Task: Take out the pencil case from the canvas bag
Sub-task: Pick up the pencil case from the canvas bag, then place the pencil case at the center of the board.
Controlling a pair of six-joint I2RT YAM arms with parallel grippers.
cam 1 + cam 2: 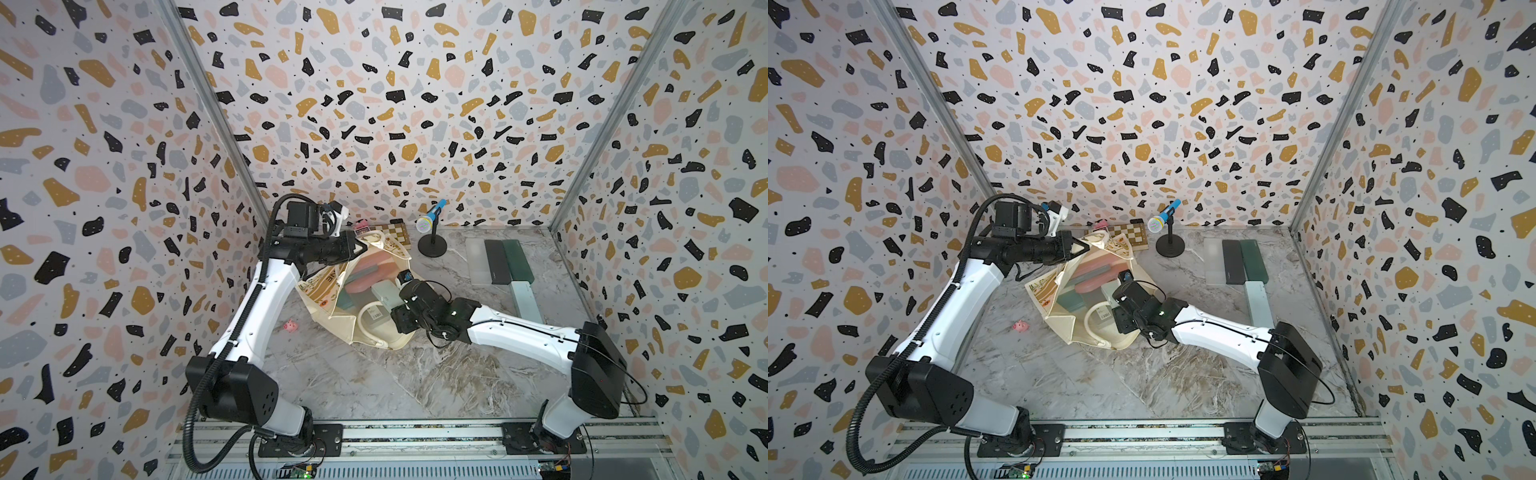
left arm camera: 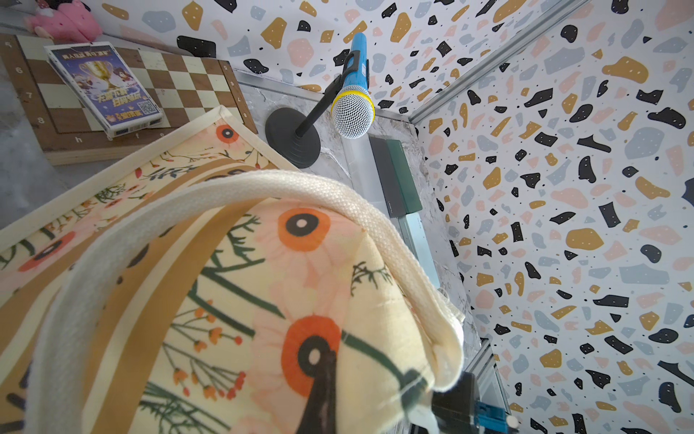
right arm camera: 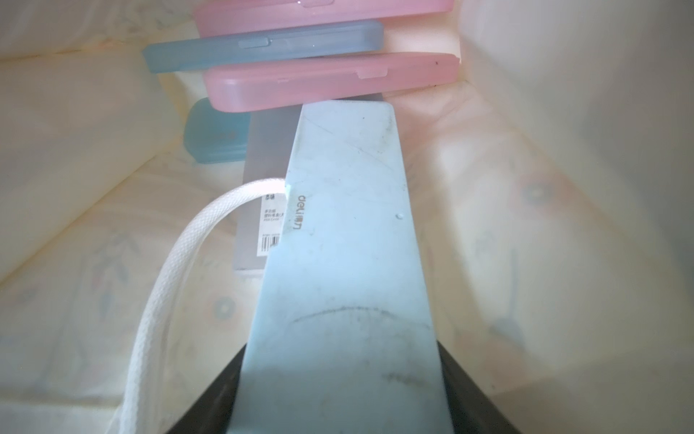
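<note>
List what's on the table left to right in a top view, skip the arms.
pig toy → bag → mic stand → clear case → black case → green case. Chessboard and pale blue case left out: they overlap others.

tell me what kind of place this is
Probably a robot test or data-collection booth, not a home or shop. Terrazzo-print wall panels close in a marble-look tabletop, two robot arms sit on a metal rail at its front edge, and unrelated props like a microphone and chessboard lie about.
</note>
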